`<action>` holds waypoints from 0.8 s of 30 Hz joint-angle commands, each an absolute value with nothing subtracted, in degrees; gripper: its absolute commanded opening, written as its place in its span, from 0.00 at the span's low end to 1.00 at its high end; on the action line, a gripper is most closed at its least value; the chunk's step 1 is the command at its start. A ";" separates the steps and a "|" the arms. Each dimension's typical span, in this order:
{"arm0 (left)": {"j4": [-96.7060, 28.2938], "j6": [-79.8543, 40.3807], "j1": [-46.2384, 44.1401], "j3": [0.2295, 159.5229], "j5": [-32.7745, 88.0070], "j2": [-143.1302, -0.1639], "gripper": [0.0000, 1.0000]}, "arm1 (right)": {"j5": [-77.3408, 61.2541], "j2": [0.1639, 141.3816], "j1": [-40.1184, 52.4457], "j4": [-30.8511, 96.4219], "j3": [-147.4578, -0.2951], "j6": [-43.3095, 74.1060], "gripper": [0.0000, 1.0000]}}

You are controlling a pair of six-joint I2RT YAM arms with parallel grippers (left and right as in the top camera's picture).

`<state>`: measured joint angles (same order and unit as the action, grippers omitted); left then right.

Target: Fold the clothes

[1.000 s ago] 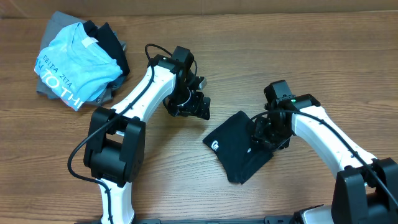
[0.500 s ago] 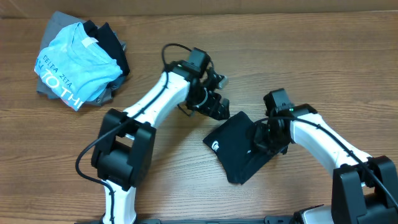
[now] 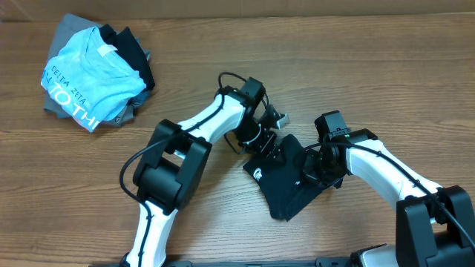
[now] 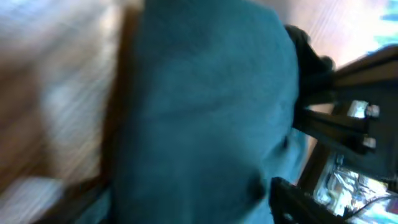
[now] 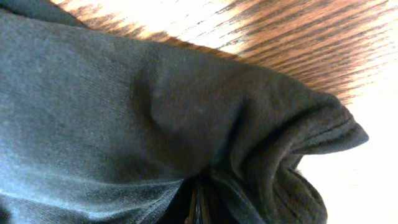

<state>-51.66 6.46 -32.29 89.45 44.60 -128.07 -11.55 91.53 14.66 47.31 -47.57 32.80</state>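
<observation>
Dark T-shirt: I am watching the dark T-shirt (image 3: 284,187) lying folded into a compact, slanted rectangle on the table (image 3: 223,222). It is sitting right of centre, toward the front edge, with its white logo (image 3: 257,175) facing up near the left corner.

Left gripper: The left gripper (image 3: 267,145) is hanging at the dark T-shirt's upper left corner, touching it or just above it. The left wrist view is smearing into blurred fabric (image 4: 199,112), but the jaws are still open and closing.

Right gripper: The right gripper (image 3: 315,169) is pressing on the dark T-shirt's right edge with its jaws clenched. On the right wrist view I am seeing a ridge of the cloth (image 5: 124,112) bunching down into the closed jaws, so it is grasping the dark T-shirt.

Arms: Both are reaching in from opposite sides, and the two grippers are sitting near each other with fabric between them.

Pile: A light blue T-shirt (image 3: 93,70) with white lettering is lying on a grey garment (image 3: 68,26) at the far left of the table, well apart from the dark T-shirt.
</observation>
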 commanded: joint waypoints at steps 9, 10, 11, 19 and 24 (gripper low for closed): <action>-53.89 12.21 -35.68 89.23 48.29 -130.58 0.04 | -11.20 90.41 14.48 48.93 -47.70 33.21 0.04; -54.87 12.23 -35.20 89.76 47.88 -130.50 0.04 | -11.16 90.08 14.48 50.41 -48.60 32.99 0.04; -55.61 12.21 -34.68 90.28 47.66 -130.47 0.04 | -11.14 89.60 14.48 51.83 -49.58 32.80 0.04; -72.40 14.46 -22.28 107.37 47.55 -130.17 0.04 | -11.62 77.95 14.48 62.67 -62.63 29.58 0.60; -81.45 14.74 -11.46 124.44 47.68 -130.17 0.04 | -11.62 72.27 14.48 63.64 -67.31 29.58 0.68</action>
